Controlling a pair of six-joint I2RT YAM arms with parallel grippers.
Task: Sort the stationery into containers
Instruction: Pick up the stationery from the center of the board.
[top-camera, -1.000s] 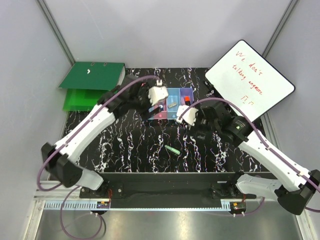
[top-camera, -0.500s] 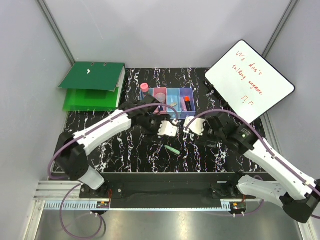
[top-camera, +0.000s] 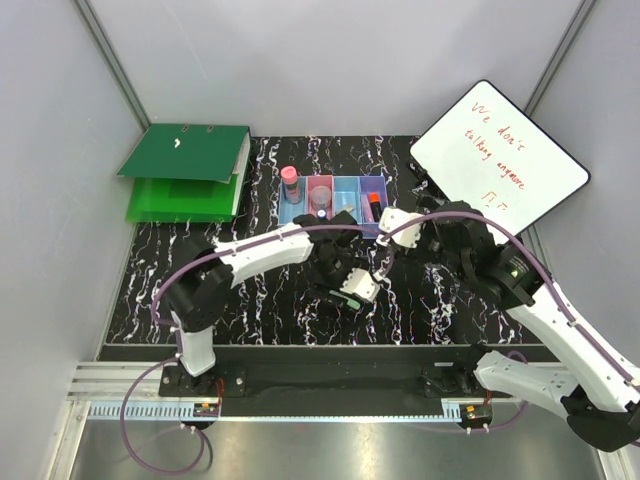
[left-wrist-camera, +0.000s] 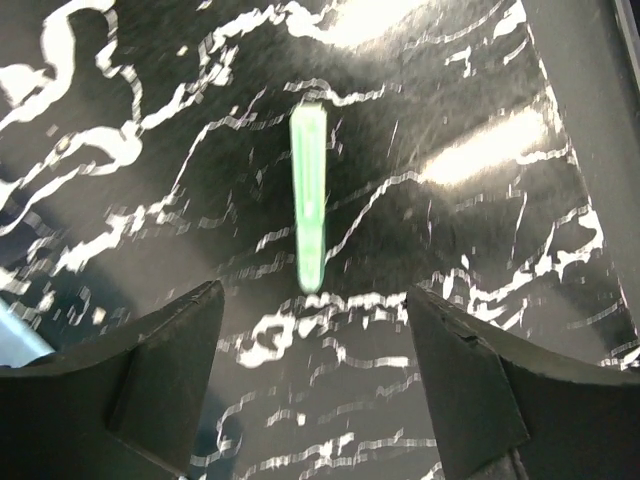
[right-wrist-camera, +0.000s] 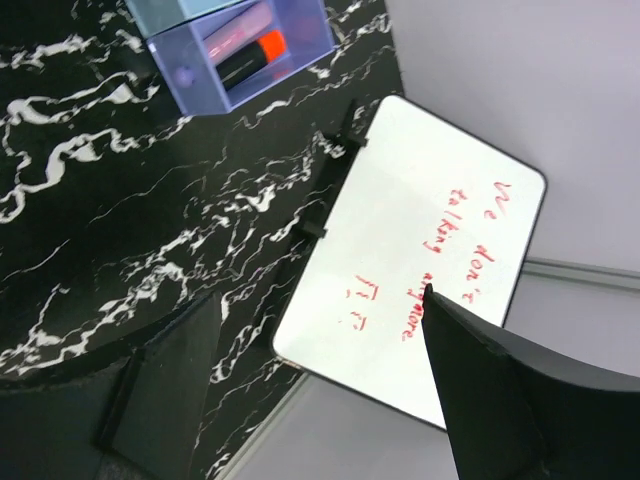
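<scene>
Containers: four joined translucent open-top bins, blue, pink, blue, purple, at the far side of a black white-veined table. Left gripper: jaws spread wide, empty, low over the table; a second ago it hung above the bins. Right gripper: jaws spread wide, holding nothing, near the purple bin. Pink-capped tube: upright in the left blue bin. Green piece: slim, tapered, flat on the table, its near tip between the left fingers, untouched. Orange piece: in the purple bin
</scene>
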